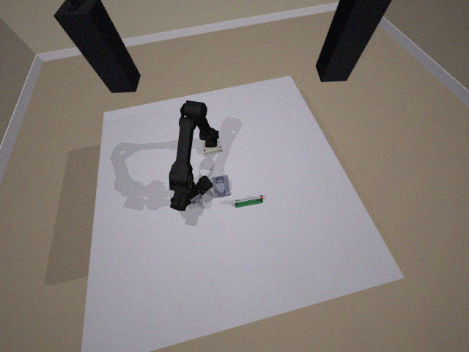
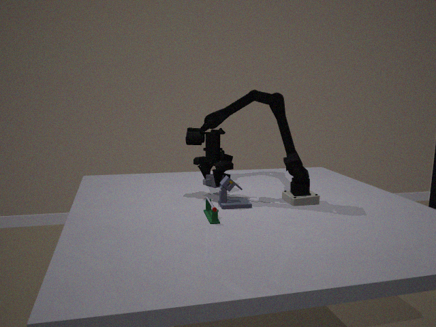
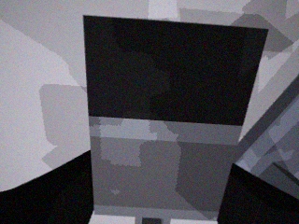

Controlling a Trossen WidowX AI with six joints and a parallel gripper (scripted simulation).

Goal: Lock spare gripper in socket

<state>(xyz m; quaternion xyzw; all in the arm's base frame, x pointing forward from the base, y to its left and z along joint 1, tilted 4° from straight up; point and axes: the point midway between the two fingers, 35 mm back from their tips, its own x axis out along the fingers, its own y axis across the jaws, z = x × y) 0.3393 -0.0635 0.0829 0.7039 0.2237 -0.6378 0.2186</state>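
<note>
Clamping the spare gripper point(image 2: 210, 180) between its fingers, the gripper point(image 2: 213, 173) hangs at frame centre, just left of the grey mount point(image 2: 230, 197); the lock pin point(image 2: 212, 207) rests on its green holder point(image 2: 211, 215) below, lower centre, apart.

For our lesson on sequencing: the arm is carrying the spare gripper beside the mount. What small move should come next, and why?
Probably ease the spare gripper sideways and down into the mount's tilted socket. The gripper is shut on it right beside the socket, not yet seated, and the pin already lies out on its green holder.
</note>
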